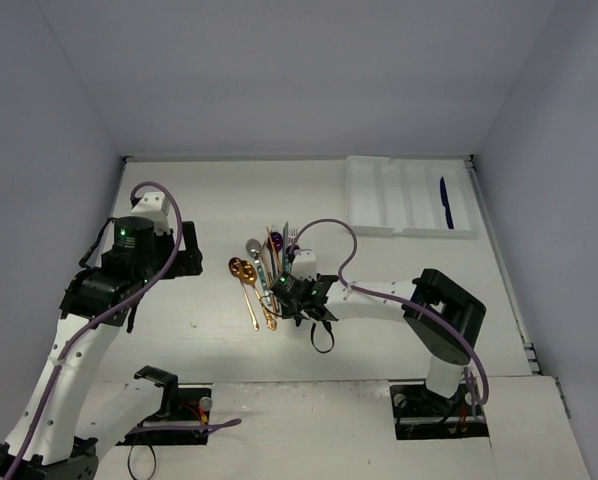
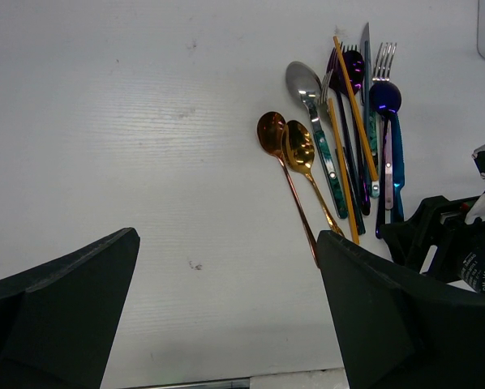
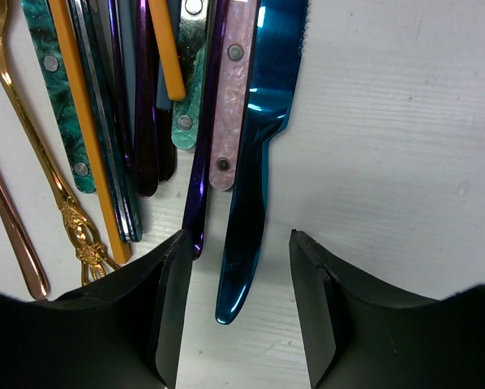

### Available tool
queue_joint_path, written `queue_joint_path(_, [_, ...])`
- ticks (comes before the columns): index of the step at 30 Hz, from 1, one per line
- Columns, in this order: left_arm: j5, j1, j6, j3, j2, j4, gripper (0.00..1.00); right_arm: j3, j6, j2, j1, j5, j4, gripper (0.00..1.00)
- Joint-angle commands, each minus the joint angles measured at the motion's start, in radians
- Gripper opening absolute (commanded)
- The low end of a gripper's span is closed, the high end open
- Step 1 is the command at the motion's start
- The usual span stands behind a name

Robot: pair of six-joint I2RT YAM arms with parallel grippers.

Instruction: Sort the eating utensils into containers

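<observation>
Right tool (image 3: 238, 267) apart, straddling blue knife (image 3: 257, 138) handle at right edge of utensil pile (image 1: 269, 265), frame centre; left tool (image 2: 226, 243) apart, empty; tray (image 1: 379, 210) upper right; risk: closing may also snag the touching purple handle (image 3: 203, 162).

— The blue knife (image 3: 255, 162) is mirror-polished metal, glossy enough to show reflections.
— Same for the copper spoon (image 2: 270, 132) and gold spoon (image 2: 299, 147): bright, smooth metal.
— Two handles differ: a pearly pink handle (image 3: 230, 81) and a marbled green handle (image 3: 54, 89), both glossy, with small metal rivets.
— The counter (image 3: 388, 121) is matt white with faint grain. The right gripper (image 3: 238, 243) looks like matt black plastic, the tray (image 1: 364, 195) smooth white plastic.
</observation>
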Motion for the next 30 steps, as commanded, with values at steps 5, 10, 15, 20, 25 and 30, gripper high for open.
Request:
queue_joint_path(5, [-0.006, -0.013, 0.004, 0.031, 0.002, 0.014, 0.91, 0.005, 0.031, -0.034, 0.010, 0.076, -0.019, 0.47])
queue_joint_path(10, [-0.008, -0.013, 0.007, 0.031, 0.002, 0.014, 0.91, -0.002, 0.018, -0.053, 0.010, 0.083, -0.022, 0.46])
queue_joint_path(15, [-0.008, -0.013, 0.006, 0.033, 0.006, 0.014, 0.91, -0.019, 0.032, -0.041, 0.010, 0.087, -0.027, 0.39])
queue_joint_path(20, [-0.008, -0.013, 0.005, 0.033, 0.007, 0.015, 0.91, -0.018, 0.026, -0.013, 0.009, 0.080, -0.027, 0.34])
queue_joint_path(25, [-0.008, -0.013, 0.005, 0.034, 0.012, 0.015, 0.91, -0.060, 0.037, -0.014, -0.033, 0.067, -0.033, 0.22])
queue_joint_path(30, [-0.008, -0.013, 0.006, 0.038, 0.014, 0.016, 0.91, -0.133, -0.013, -0.102, -0.101, 0.055, -0.051, 0.07])
